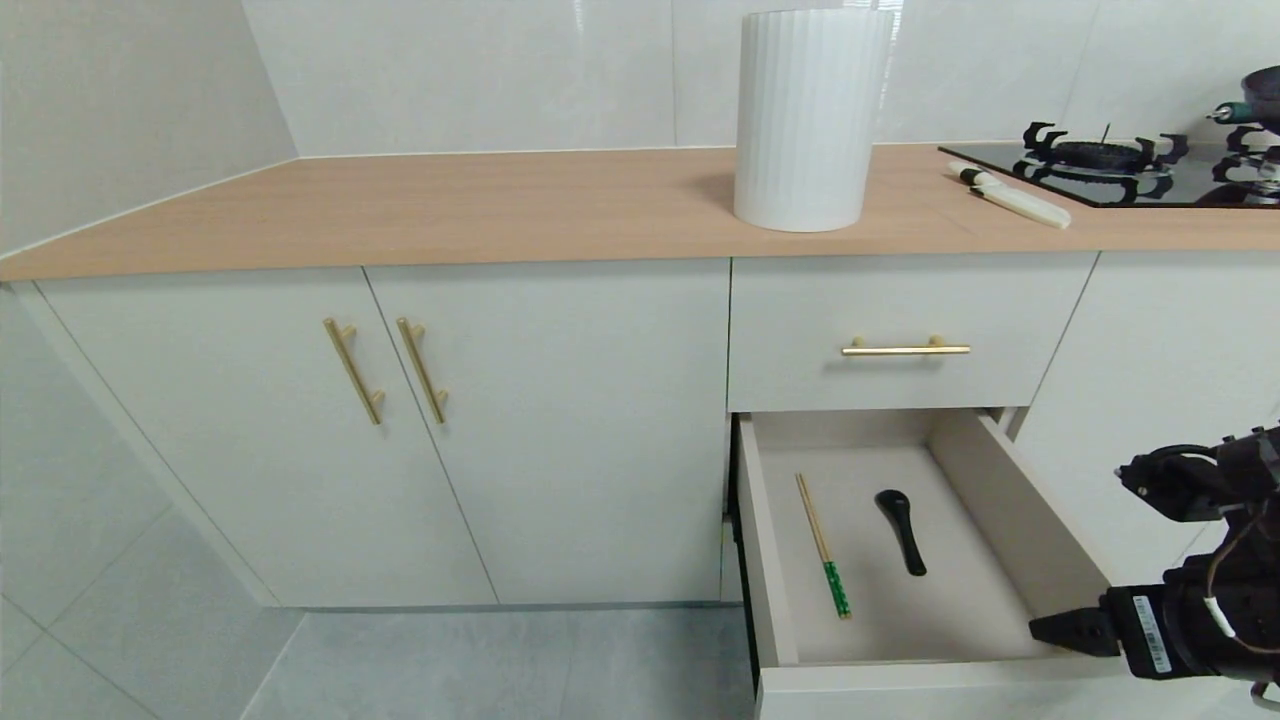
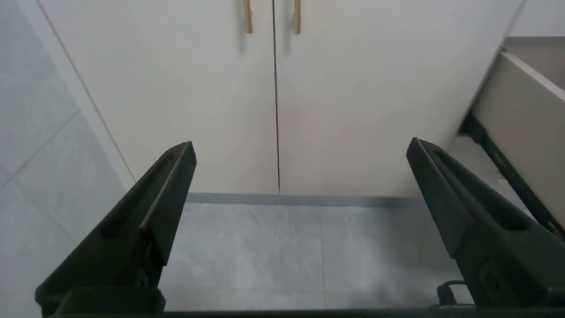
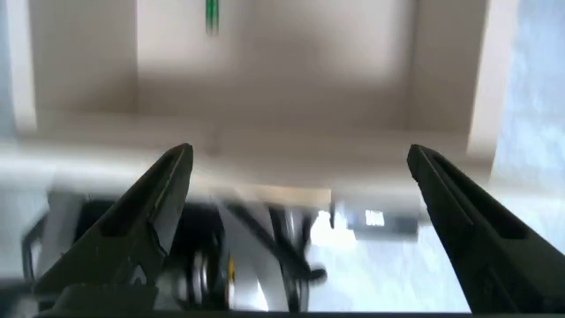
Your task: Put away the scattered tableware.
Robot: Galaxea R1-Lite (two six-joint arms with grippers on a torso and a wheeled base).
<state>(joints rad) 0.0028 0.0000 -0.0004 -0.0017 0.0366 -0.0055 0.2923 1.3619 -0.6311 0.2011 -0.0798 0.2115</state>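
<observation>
The lower drawer [image 1: 762,560] is pulled out. Inside it lie a pair of wooden chopsticks [image 1: 822,545] with green ends and, to their right, a black spoon [image 1: 901,530]. My right gripper [image 1: 1075,632] hangs by the drawer's front right corner, open and holding nothing. In the right wrist view the right gripper [image 3: 297,159] is over the drawer's front edge, and the chopsticks' green end [image 3: 212,16] shows farther in. My left gripper [image 2: 298,150] is open and empty, low before the double cabinet doors [image 2: 278,88], above the floor. A white knife [image 1: 1008,195] lies on the counter near the hob.
A tall white ribbed container [image 1: 808,120] stands on the wooden counter [image 1: 480,210]. A black gas hob [image 1: 1105,160] is at the back right. The upper drawer [image 1: 905,348] is closed. The open drawer juts out over the grey tiled floor [image 1: 450,665].
</observation>
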